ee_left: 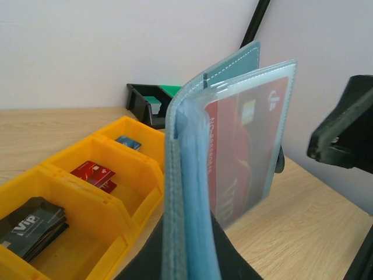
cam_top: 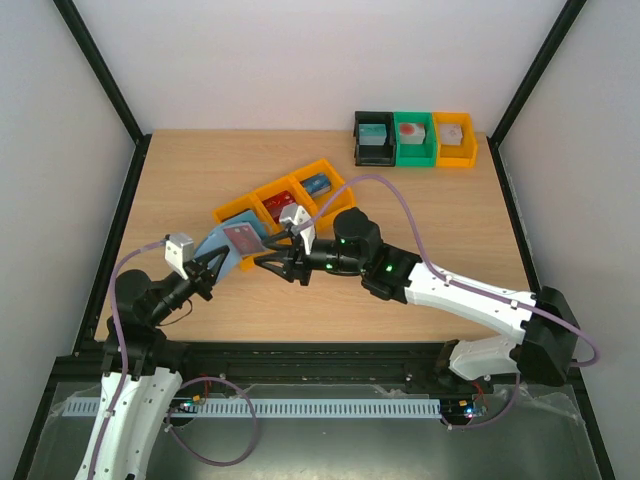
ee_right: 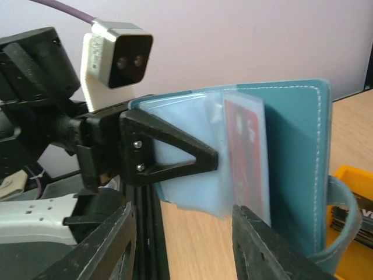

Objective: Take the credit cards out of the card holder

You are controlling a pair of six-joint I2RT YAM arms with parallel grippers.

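My left gripper (cam_top: pixel 222 262) is shut on the spine edge of the light blue card holder (cam_top: pixel 216 246) and holds it upright and open above the table. In the left wrist view the holder (ee_left: pixel 186 175) stands between my fingers, and a red credit card (ee_left: pixel 239 157) sits in a clear sleeve. My right gripper (cam_top: pixel 277 258) is open just right of the holder. In the right wrist view its jaws (ee_right: pixel 186 230) stand apart below the sleeves, with the red card (ee_right: pixel 245 151) above the right finger (ee_right: pixel 262 245). It touches nothing.
A yellow three-compartment tray (cam_top: pixel 335 178) lies just behind the holder. It holds black cards (ee_left: pixel 32 224), red cards (ee_left: pixel 93 173) and a blue card (ee_left: pixel 127 142). Black (cam_top: pixel 375 140), green (cam_top: pixel 413 140) and yellow (cam_top: pixel 454 140) bins stand at the back right.
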